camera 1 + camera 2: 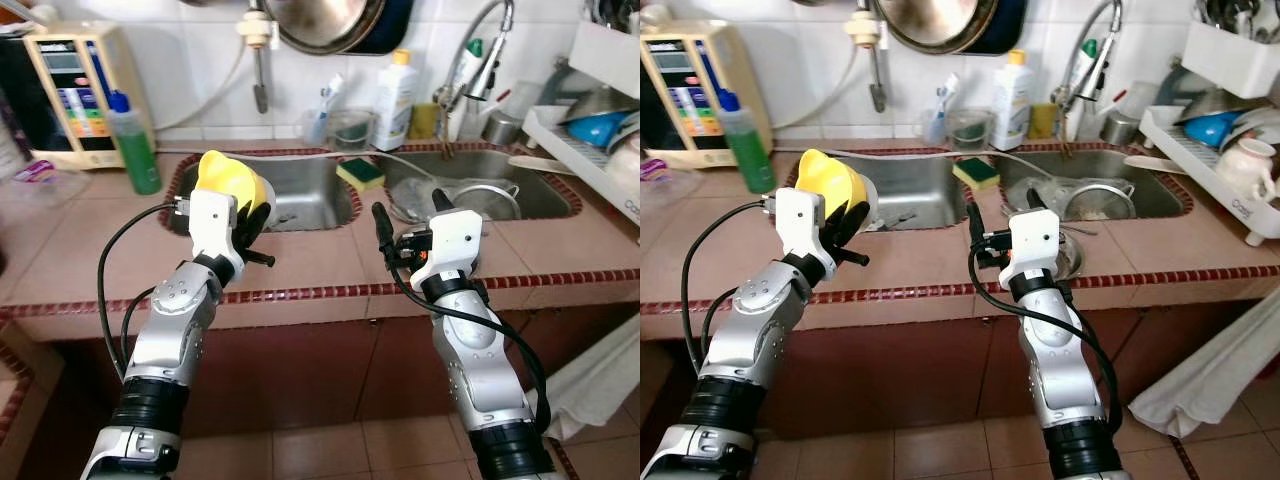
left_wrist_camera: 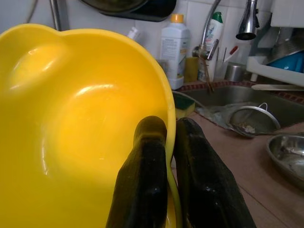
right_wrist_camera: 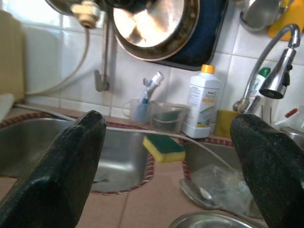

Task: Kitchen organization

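head eyes downward over counter; wrist cameras close, toward shared sink [image 1: 300, 195]

wall: white tiles [image 1: 180, 60] | counter: pinkish tile [image 1: 320, 262], red-trimmed edge | floor: reddish-brown tiles [image 1: 300, 450]

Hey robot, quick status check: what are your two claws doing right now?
Left gripper shut on yellow bowl rim, held above counter. Right gripper open, empty, facing sponge. Nothing blocking.

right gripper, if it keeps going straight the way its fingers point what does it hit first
Likely the tiled wall, passing above the yellow-and-green sponge on the divider between the two sinks; it sits almost dead centre between the open fingers of the right gripper. Past it stand the cups and white bottle at the tiled wall. Depth is uncertain.
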{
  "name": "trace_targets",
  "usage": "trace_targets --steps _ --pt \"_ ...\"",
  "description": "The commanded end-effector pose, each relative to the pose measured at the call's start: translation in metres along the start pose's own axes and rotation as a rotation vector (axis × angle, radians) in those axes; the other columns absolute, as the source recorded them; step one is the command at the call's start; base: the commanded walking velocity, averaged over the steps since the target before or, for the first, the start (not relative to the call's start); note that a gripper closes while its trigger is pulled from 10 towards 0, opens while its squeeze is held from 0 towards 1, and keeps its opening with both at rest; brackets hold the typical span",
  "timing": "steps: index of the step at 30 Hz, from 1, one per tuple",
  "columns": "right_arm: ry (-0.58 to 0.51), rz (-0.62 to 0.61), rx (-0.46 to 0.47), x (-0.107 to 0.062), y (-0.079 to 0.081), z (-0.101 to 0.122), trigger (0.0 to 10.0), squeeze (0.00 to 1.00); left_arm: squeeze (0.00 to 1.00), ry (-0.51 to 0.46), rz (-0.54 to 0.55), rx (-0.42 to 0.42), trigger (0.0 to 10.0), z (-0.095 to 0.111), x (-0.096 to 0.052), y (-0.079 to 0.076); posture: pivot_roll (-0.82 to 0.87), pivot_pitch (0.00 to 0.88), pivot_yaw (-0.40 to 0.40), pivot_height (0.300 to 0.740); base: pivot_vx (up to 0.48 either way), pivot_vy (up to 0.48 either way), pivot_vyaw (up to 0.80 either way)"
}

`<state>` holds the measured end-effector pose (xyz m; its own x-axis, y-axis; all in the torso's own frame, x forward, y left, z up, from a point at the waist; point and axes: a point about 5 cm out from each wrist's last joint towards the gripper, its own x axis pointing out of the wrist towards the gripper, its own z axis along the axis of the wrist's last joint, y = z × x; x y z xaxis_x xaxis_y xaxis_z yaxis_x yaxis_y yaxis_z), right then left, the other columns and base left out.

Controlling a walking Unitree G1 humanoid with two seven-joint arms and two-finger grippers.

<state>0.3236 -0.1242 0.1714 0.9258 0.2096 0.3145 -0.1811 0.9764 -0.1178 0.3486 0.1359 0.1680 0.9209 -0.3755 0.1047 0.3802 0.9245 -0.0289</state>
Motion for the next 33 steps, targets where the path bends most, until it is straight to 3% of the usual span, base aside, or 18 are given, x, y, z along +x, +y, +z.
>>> trace_targets --steps 1,33 --pt "0.004 0.008 0.008 0.0003 0.0012 -0.0011 10.0 0.00 0.00 -0.016 0.015 0.011 10.0 0.0064 -0.0009 0.0048 -0.12 0.000 0.011 0.740 0.341 0.000 0.00" --pt "0.033 0.069 0.027 -0.0027 0.0085 -0.0028 10.0 0.00 0.00 -0.002 0.047 -0.009 10.0 0.0064 -0.0034 0.0083 -0.12 0.016 0.001 0.740 0.340 0.000 0.00"
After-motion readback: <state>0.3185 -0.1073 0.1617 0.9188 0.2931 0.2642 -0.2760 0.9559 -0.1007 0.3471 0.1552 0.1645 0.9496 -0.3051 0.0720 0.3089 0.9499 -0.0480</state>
